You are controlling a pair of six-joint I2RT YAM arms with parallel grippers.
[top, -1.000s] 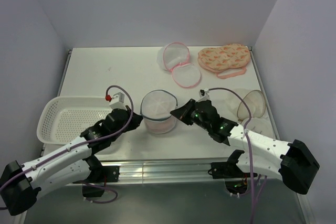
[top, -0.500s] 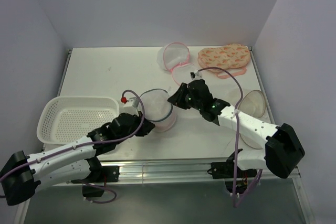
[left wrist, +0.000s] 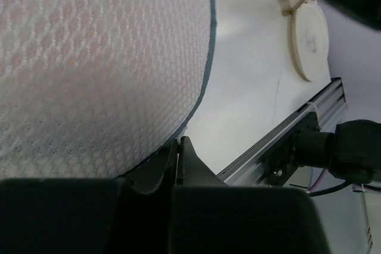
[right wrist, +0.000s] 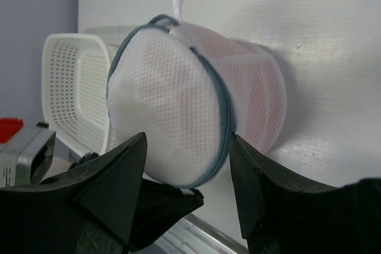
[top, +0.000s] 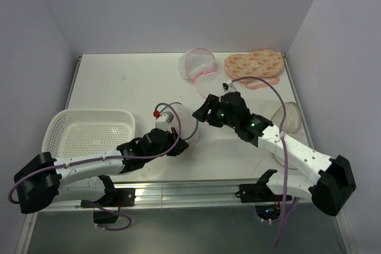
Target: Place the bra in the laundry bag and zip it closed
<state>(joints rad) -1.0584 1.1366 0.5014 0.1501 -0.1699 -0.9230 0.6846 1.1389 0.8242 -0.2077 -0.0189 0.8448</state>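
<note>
The laundry bag (top: 186,124) is a round white mesh pouch with a grey zip rim (right wrist: 223,117), standing on edge mid-table. Pink shows through its mesh, the bra (right wrist: 265,90) inside. My left gripper (top: 177,146) sits at the bag's near side, shut, its tips (left wrist: 178,143) pinching at the grey rim with a thin sliver between them. The mesh (left wrist: 89,57) fills the upper left of the left wrist view. My right gripper (top: 202,114) is just right of the bag and open. Its fingers (right wrist: 122,171) flank the bag in the right wrist view without touching it.
A white perforated basket (top: 83,135) lies at the left. At the back are a pink-rimmed mesh bag (top: 199,66) and a peach patterned padded piece (top: 253,66). A pale see-through dome (top: 287,118) sits at the right edge. A metal rail (top: 190,191) lines the near edge.
My right gripper has opened and risen a little. My left arm has swung right, round to the bag's near side, staying shut.
</note>
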